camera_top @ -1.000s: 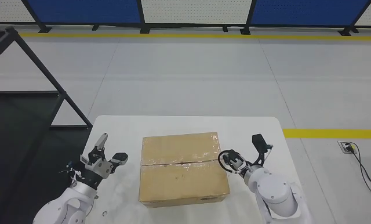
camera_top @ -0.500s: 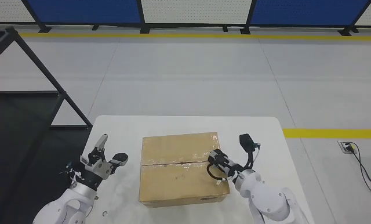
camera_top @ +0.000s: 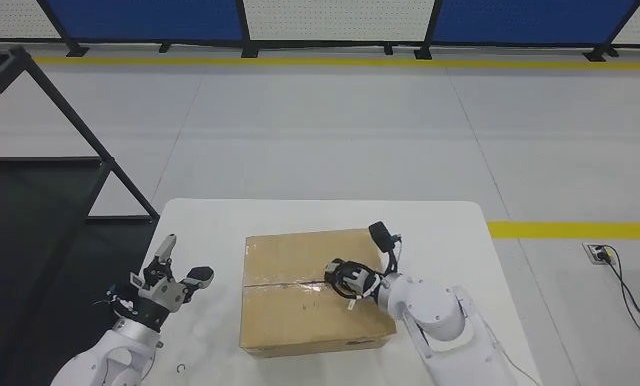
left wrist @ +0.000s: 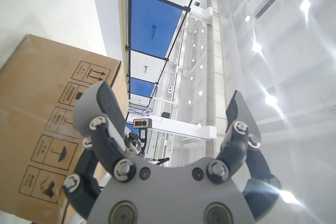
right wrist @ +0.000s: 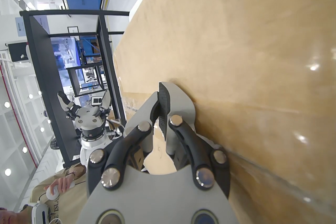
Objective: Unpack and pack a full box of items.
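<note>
Top view: a closed brown cardboard box with a taped seam sits at lower centre of the frame on the white table. The right tool lies over the seam on the box's top. The left tool stands at lower left, apart from the box.

Left wrist view: its fingers are spread wide, released and empty, with the box's printed side beside them.

Right wrist view: the fingers are clenched together on nothing, lying against the box top.
</note>
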